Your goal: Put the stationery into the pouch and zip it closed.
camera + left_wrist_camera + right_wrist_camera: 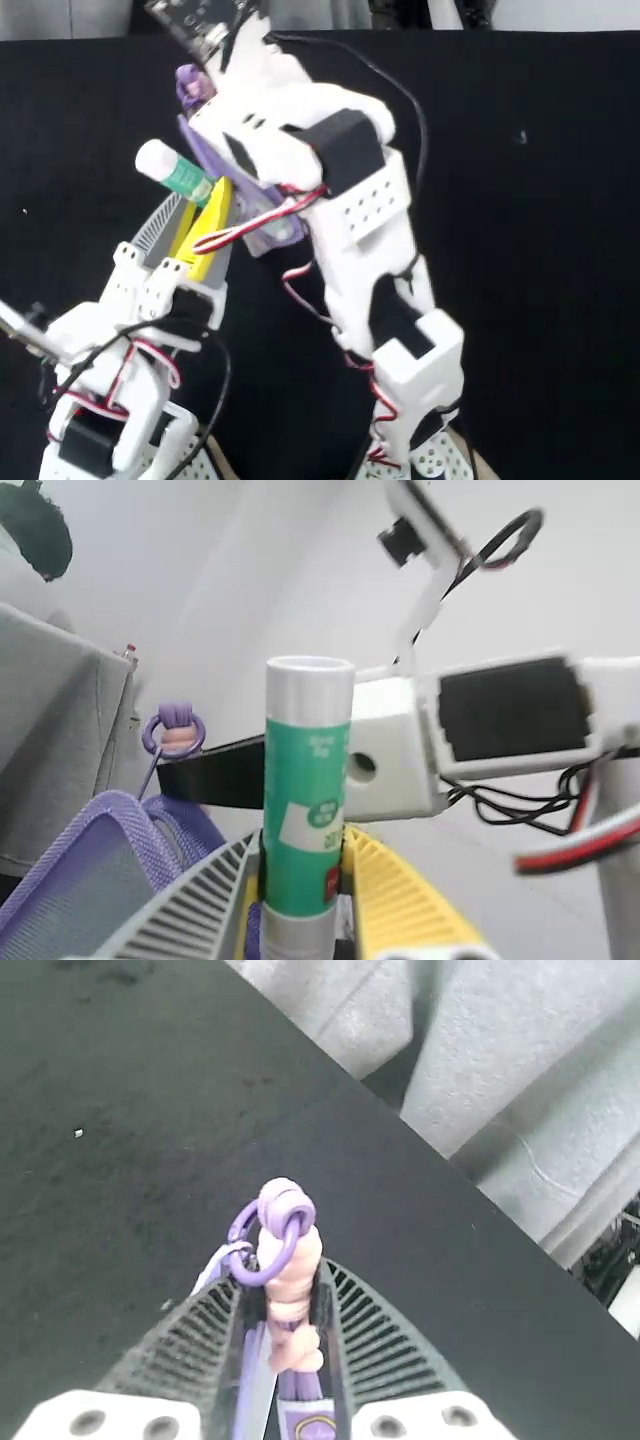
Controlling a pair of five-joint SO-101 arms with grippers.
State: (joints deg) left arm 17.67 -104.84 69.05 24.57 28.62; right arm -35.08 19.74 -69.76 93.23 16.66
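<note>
Bright, even light leaves the black surface (560, 250) dull and dark, while the glue stick (178, 172) cap glares white.

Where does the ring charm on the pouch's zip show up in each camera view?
High view: ring charm near the top, left of centre, above the white arm.
Left wrist view: ring charm beside the glue stick.
Right wrist view: ring charm clamped in the right pincer.
Shared landmark: the purple pouch it hangs from.
</note>
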